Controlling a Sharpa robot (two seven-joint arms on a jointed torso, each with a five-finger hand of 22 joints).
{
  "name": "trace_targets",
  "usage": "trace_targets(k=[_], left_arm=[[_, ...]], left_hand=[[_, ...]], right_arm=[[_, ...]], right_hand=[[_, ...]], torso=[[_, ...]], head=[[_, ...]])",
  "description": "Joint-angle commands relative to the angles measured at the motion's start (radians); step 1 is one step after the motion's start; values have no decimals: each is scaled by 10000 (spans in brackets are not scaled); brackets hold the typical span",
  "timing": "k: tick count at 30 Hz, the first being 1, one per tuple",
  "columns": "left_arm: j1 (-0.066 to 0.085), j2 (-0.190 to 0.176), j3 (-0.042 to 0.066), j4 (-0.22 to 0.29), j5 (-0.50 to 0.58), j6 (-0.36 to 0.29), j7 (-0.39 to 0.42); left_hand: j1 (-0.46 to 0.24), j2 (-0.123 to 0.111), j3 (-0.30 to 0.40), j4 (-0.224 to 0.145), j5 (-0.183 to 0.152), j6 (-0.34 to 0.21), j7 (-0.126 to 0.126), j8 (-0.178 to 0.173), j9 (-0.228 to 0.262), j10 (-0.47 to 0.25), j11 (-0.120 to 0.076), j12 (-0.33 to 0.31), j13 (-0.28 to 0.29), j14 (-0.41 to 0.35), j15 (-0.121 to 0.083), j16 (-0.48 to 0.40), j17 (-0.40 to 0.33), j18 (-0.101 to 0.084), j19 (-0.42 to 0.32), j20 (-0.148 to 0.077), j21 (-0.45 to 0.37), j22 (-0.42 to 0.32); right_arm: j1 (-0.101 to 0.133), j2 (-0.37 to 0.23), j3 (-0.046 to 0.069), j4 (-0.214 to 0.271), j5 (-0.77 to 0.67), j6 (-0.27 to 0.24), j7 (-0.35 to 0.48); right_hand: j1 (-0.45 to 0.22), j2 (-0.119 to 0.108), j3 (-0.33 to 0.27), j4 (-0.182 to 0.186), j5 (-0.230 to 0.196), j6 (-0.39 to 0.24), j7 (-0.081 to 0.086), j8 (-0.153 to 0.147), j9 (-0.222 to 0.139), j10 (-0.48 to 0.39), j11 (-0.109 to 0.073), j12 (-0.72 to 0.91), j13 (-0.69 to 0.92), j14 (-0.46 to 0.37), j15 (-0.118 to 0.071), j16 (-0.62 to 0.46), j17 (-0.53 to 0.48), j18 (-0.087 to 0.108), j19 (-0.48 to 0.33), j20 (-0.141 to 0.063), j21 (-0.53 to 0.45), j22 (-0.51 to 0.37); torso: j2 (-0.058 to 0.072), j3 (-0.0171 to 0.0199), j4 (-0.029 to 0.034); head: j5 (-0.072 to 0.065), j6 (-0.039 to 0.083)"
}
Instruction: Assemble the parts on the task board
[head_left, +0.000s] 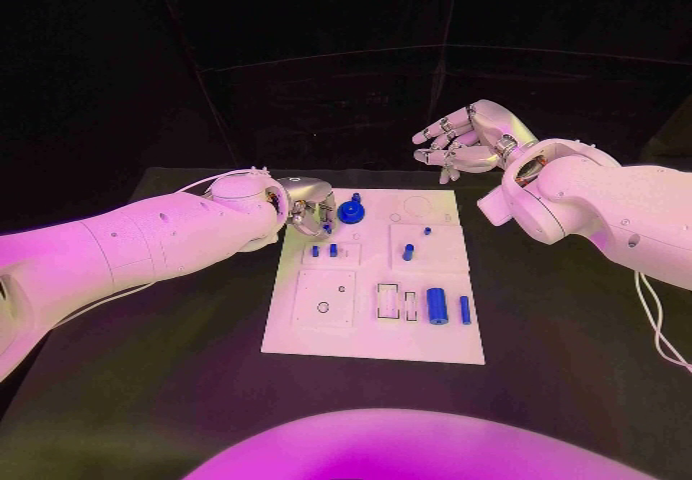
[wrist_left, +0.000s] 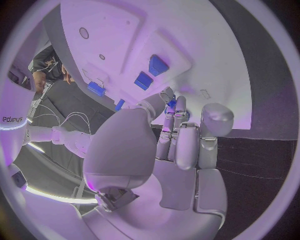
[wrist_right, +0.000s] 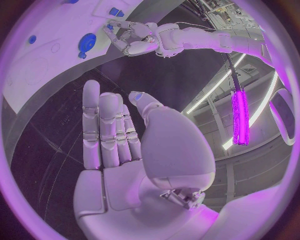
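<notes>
The white task board lies in the middle of the black table. My left hand hovers over the board's far left corner, fingers curled, pinching a small blue part at its fingertips. Right beside it stands a round blue part with a knob, also visible from the right wrist. Two short blue pegs stand just below the left hand. A blue peg sits mid-board. A thick blue cylinder and a slim one lie at the right. My right hand is raised beyond the far right corner, fingers close together, holding nothing.
The board has several vacant recesses, among them a square one with a small hole and a ring outline. Black table surrounds the board on all sides. My right forearm hangs over the table to the board's right.
</notes>
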Motion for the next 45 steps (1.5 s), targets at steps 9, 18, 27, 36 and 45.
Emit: trace_targets(k=[9,18,27,36,45], left_arm=[[2,-10,-2,93,40,-121,215],[3,40,-2,34,41,127,21],[4,75,-2,-46,41,315,-162],[4,86,-3,-62,29,188,-109],[4,64,-3,-61,-1,50,-34]], left_hand=[[8,4,-6,-64,8,54,-9,-35,16,78,16,-50,19,207,-69,-26,57,-177,0,-30,46,74],[-44,-50,-50,-66,6,7,12,-88,2,35,43,-103,13,164,-55,-84,-83,-157,-60,-25,-51,-25],[-108,-116,-103,-73,4,-221,93,-276,-43,-177,136,-268,-10,101,18,-135,-213,-140,-164,25,-174,-124],[-178,-204,-176,-67,4,-535,130,-511,-72,-441,211,-394,-19,57,84,-162,-320,-120,-240,85,-263,-189],[-225,-289,-239,-66,4,-849,153,-739,-86,-539,221,-407,-4,44,97,-158,-354,-109,-261,110,-277,-181]], right_arm=[[19,5,7,11,25,40,52],[19,26,7,-4,25,58,47],[19,21,6,-1,25,79,30],[19,15,6,2,25,90,24],[19,25,6,-13,25,102,8]], right_hand=[[-43,-56,53,-23,39,-67,5,-22,6,-77,3,45,-16,-51,-9,-59,10,52,83,4,-40,-12],[-43,-56,53,-23,39,-67,5,-22,6,-77,3,45,-16,-51,-9,-59,10,52,83,4,-40,-12],[-43,-56,53,-23,39,-67,5,-22,6,-77,3,45,-16,-51,-9,-59,10,52,83,4,-40,-12],[-43,-56,53,-23,39,-67,5,-22,6,-77,3,45,-16,-51,-9,-59,10,52,83,4,-40,-12],[-50,-67,77,-12,89,-69,7,-20,7,-86,5,58,-28,-55,-9,-87,3,51,90,3,-52,-17]], torso=[[0,-2,7],[3,4,-2],[-3,2,2],[1,-3,-1],[-3,-3,5]], head=[[4,-1],[3,-16],[-13,-18],[-17,-5],[-17,-10]])
